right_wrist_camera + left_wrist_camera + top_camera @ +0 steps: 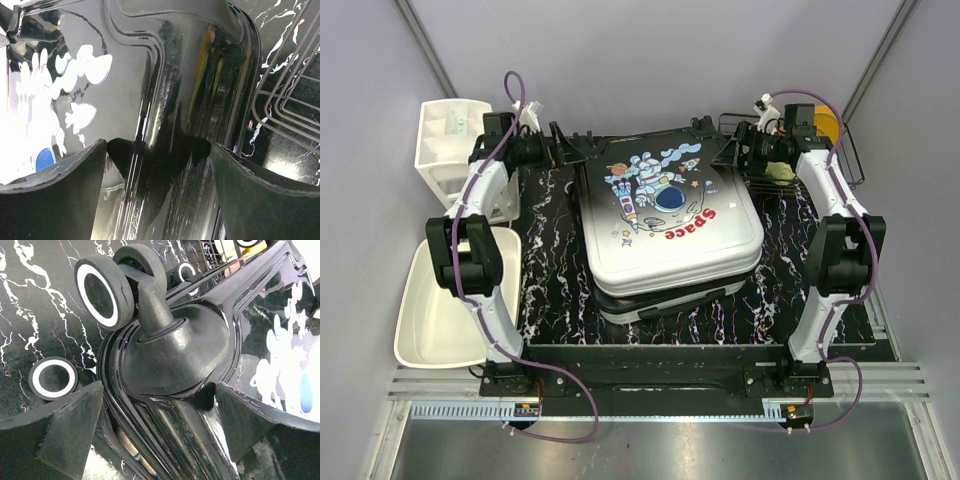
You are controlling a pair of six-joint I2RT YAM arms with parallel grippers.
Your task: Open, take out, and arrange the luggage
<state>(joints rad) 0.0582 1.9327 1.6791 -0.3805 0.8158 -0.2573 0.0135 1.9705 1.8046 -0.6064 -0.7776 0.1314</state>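
The luggage (670, 225) lies flat on the black marbled table, astronaut print and red "Space" facing up, its near edge slightly parted. My left gripper (560, 150) is at its far left corner. In the left wrist view that gripper (160, 390) is open, its fingers either side of the glossy black shell (170, 435) just below a wheel housing (175, 355) and black wheel (102, 292). My right gripper (730, 150) is at the far right corner. In the right wrist view it (159, 150) stands open astride the black shell edge (200, 75), with nothing clamped.
A white drawer unit (450, 140) stands at the back left, with a white tub (445, 300) in front of it. A wire basket (840, 150) sits at the back right, close beside the right gripper (295, 100). A second wheel (52, 377) rests on the table.
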